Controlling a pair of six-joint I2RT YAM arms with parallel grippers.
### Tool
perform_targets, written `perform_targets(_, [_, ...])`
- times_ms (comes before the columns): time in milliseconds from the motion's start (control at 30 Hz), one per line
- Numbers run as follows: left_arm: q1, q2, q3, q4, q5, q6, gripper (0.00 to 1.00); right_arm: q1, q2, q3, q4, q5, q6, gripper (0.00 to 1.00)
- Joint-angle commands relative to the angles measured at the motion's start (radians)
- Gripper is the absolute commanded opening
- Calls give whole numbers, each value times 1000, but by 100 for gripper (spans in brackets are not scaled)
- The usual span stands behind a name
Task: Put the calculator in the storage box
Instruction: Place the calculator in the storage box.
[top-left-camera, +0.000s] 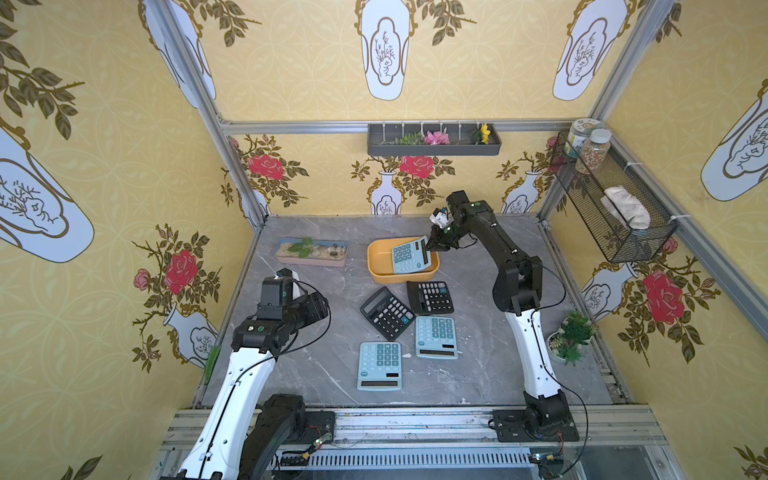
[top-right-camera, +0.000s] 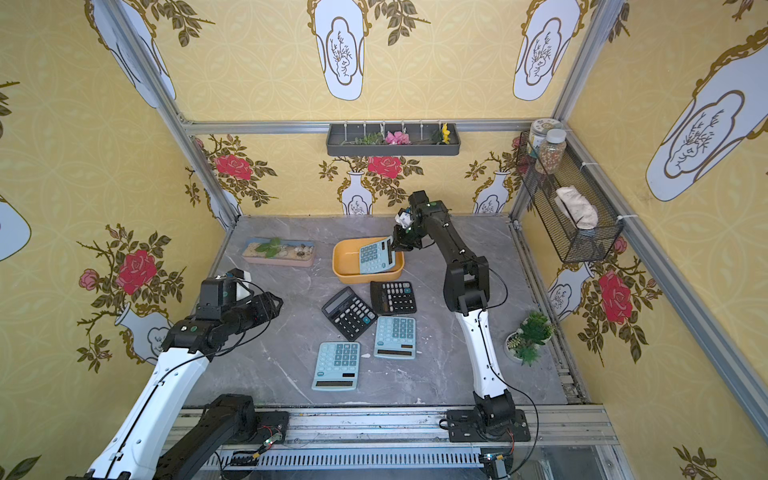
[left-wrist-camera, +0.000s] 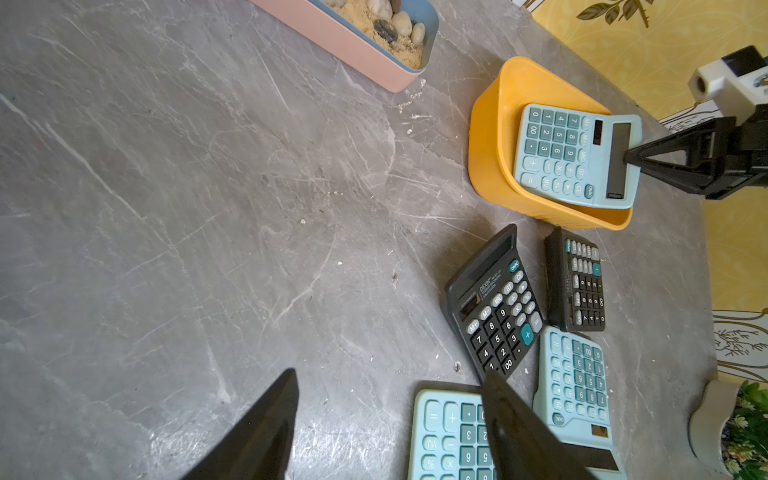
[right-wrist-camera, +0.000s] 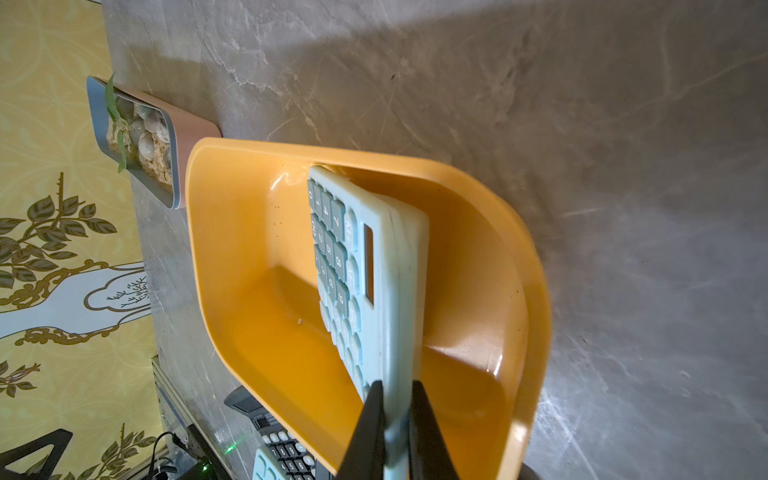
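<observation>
- Calculator (top-left-camera: 409, 255), the light blue one I am moving: it hangs tilted over the storage box (top-left-camera: 379, 261), keypad end down inside the box, display end raised above the box rim on the right arm's side.
- In the right wrist view the calculator (right-wrist-camera: 374, 266) runs edge-on into the storage box (right-wrist-camera: 249, 249). I cannot tell whether its low end touches the box floor.
- The right hand (top-left-camera: 428, 245) is clamped on the calculator's display edge. The right wrist view shows the right hand (right-wrist-camera: 397, 386) with one finger on each face of the body.
- The left wrist view shows the same grip from the side: right hand (left-wrist-camera: 627, 158), calculator (left-wrist-camera: 573, 156), storage box (left-wrist-camera: 490, 137).
- The left hand (left-wrist-camera: 390, 376) has its fingers spread wide above bare table (top-left-camera: 478, 374), well apart from the storage box, on its left-arm side.
- Four more calculators lie flat on the table on the box's side nearest the arm bases: a black calculator (top-left-camera: 430, 297) just beside the box, an angled black calculator (top-left-camera: 386, 313) next to it, then a blue calculator (top-left-camera: 436, 336) and a nearer blue calculator (top-left-camera: 379, 365).
- A planter tray (top-left-camera: 311, 251) sits near the box on its left-arm side.
</observation>
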Motion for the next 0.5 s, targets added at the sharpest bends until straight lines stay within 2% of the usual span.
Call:
perform_targets(0, [0,3,6,0,5,3,72,1,14,-3,16,-1,4,0])
perform_targets(333, [-1,2,4,0,6,3,72,8,29,-21,13,47,12,0])
perform_targets(467, [-4,2,4,0,5,3,72,17,30,-38,21,84,10,8])
